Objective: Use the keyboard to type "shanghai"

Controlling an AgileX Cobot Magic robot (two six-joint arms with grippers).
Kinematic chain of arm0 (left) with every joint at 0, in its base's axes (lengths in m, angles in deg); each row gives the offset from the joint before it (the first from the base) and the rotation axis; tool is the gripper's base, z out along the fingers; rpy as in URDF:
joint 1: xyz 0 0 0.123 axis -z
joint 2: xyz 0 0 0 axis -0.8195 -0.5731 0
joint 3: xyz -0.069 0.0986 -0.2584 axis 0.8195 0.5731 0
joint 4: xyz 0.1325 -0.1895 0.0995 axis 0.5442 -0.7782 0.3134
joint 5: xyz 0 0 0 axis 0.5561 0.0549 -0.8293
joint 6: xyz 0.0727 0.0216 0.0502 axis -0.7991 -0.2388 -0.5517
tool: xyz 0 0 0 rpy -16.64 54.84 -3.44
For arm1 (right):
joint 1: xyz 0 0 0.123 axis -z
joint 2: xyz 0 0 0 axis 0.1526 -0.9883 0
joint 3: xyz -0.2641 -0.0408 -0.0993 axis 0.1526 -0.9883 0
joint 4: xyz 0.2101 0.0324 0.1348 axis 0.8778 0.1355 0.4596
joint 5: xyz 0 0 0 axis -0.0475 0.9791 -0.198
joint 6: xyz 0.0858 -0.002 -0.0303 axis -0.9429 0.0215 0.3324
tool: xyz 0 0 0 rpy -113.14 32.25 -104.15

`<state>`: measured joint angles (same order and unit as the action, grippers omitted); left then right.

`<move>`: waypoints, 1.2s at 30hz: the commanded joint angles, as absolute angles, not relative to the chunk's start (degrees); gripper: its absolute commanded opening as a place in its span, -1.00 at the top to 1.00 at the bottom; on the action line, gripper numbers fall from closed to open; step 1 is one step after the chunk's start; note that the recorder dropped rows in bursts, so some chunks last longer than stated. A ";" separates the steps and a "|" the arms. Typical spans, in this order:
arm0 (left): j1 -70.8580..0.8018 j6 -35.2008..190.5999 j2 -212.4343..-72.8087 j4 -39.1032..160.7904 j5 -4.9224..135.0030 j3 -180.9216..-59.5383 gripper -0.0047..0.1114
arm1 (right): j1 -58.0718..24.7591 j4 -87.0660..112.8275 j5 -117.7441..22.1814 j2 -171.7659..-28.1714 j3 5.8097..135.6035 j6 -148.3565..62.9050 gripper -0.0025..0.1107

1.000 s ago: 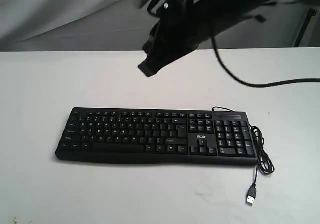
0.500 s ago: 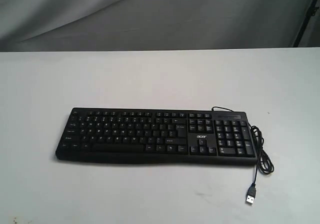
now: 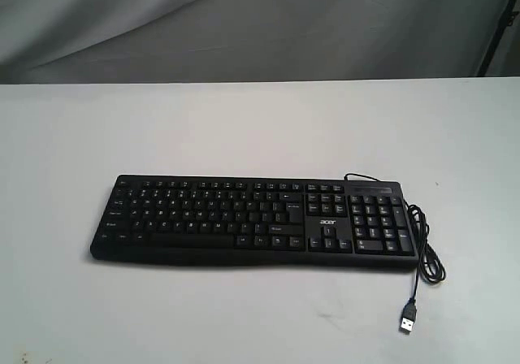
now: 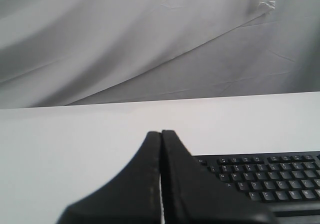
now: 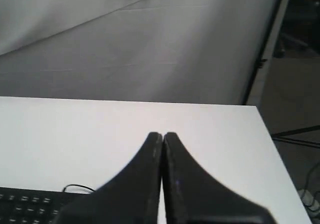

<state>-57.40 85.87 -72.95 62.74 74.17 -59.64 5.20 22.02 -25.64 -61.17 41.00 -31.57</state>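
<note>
The black keyboard (image 3: 252, 220) lies across the middle of the white table, number pad at its right end, white legends facing up. Its black cable (image 3: 424, 254) loops off the right end and finishes in a loose USB plug (image 3: 408, 317). Neither arm shows in the exterior view. In the left wrist view my left gripper (image 4: 161, 133) is shut with nothing between its fingers, held above the table short of the keyboard (image 4: 270, 176). The right gripper (image 5: 162, 135) is also shut and empty, with a corner of the keyboard (image 5: 25, 203) and its cable (image 5: 77, 188) beside it.
The white table (image 3: 244, 120) reaches back to a grey cloth backdrop (image 3: 260, 23). A dark stand (image 5: 267, 44) rises past the table's right edge, where the floor (image 5: 300, 149) drops away.
One second ago a black arm filled the top of the exterior view above the keyboard. It has since pulled out of the picture. The keyboard and cable have not moved.
</note>
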 commanded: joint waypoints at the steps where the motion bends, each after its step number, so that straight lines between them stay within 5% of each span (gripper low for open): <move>1: -57.03 86.03 -72.81 62.74 73.83 -59.54 0.92 | 10.20 21.44 -26.61 -52.77 35.18 -31.58 0.96; 14: -57.03 86.03 -72.81 62.74 73.83 -59.54 0.92 | 14.06 27.98 -24.76 -38.36 33.26 -34.70 0.96; 36: -57.03 86.03 -72.81 62.74 73.83 -59.54 0.92 | 14.06 14.72 -27.61 -34.95 26.00 -45.03 0.96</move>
<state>-57.40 85.87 -72.95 62.74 74.17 -59.64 13.55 16.94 -26.19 -35.25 29.35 -44.85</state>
